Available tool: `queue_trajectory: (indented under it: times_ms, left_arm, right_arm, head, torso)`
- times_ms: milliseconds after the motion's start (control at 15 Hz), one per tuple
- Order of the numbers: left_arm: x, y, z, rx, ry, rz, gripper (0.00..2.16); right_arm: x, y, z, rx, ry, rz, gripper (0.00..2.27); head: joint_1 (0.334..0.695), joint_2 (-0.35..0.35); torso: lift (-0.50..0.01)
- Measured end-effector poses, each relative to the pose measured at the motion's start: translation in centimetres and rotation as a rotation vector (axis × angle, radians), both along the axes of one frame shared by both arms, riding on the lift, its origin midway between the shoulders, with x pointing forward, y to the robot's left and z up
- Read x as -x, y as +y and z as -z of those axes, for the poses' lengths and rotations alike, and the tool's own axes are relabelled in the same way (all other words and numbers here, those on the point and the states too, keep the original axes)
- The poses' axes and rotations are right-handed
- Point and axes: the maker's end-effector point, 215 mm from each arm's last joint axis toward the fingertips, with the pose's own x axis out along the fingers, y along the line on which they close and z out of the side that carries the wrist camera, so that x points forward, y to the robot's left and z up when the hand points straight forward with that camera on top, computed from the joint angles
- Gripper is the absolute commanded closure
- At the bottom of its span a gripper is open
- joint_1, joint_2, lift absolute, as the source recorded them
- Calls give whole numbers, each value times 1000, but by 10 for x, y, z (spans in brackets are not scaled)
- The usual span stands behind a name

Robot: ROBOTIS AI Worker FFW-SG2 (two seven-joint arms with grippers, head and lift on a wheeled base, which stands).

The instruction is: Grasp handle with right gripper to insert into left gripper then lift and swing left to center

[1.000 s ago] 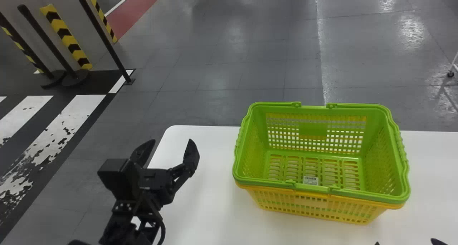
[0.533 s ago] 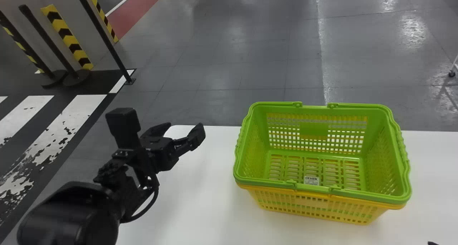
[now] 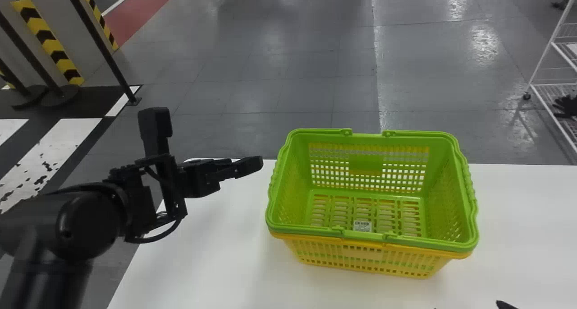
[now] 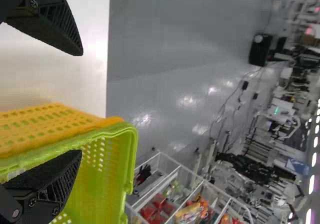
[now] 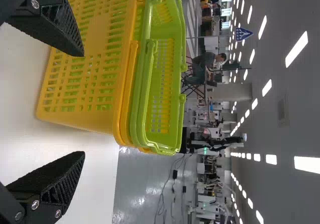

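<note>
Wht table (image 3: pixel 216 259), gray floor (image 3: pixel 270 74) beyond, wire rack (image 3: pixel 552 38) far R. Grn basket (image 3: pixel 444 178) nested in yel. basket (image 3: pixel 365 257) on table, handles (image 3: pixel 274 180) down at rim. L gripper (image 3: pixel 252 165) L of baskets, R gripper (image 3: pixel 467 305) near side; both spread wide.

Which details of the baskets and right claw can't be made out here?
- Print on the label in the green basket, head view: too small.
- Inside of the yellow basket, head view: hidden by the nested green basket.
- Most of the right claw, head view: cut off by the bottom edge.
</note>
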Motion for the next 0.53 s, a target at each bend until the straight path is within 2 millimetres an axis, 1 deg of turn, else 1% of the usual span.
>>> queue_trajectory:
  times_ms: [267, 533]
  left_arm:
    - [-1, -9, 15, 65, 74, 31, 137]
    - [9, -29, 22, 135, 158, 80, 140]
  right_arm:
    - [0, 0, -1, 0, -1, 1, 103]
    - [0, -2, -1, 1, -1, 3, 103]
  head:
    - [695, 180]
    - [695, 154]
  torso:
    - [-93]
    - [-93]
